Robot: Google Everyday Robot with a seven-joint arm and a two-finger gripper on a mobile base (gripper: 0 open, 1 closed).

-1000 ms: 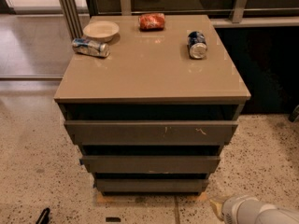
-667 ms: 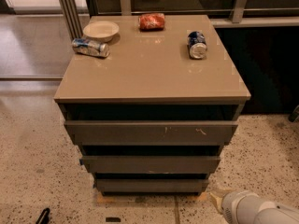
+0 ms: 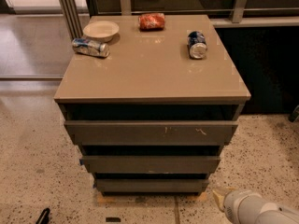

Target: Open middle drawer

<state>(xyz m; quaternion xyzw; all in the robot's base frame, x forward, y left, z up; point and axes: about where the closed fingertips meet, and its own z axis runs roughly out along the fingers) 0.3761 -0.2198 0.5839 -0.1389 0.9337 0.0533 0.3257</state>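
Note:
The cabinet [image 3: 152, 73] has three grey-brown fronts stacked under its flat top. The middle drawer [image 3: 150, 164] is the plain second front. It sits below the taller top front [image 3: 151, 132], which has pale scratch marks, and above the narrow lowest front [image 3: 150, 185]. All three look pushed in. Only my white arm link [image 3: 254, 208], with a tan end, shows at the bottom right, low on the floor and right of the lowest front. The tan end is the shut gripper.
On the cabinet top lie a white bowl [image 3: 101, 31], a tipped blue can [image 3: 90, 47], a red can [image 3: 152, 21] and another blue can [image 3: 197, 44]. Speckled floor [image 3: 32, 162] surrounds the cabinet. A small dark piece [image 3: 43, 216] pokes in at the bottom left edge.
The white arm link has slid slightly toward the cabinet. The drawers and the items on top have not moved.

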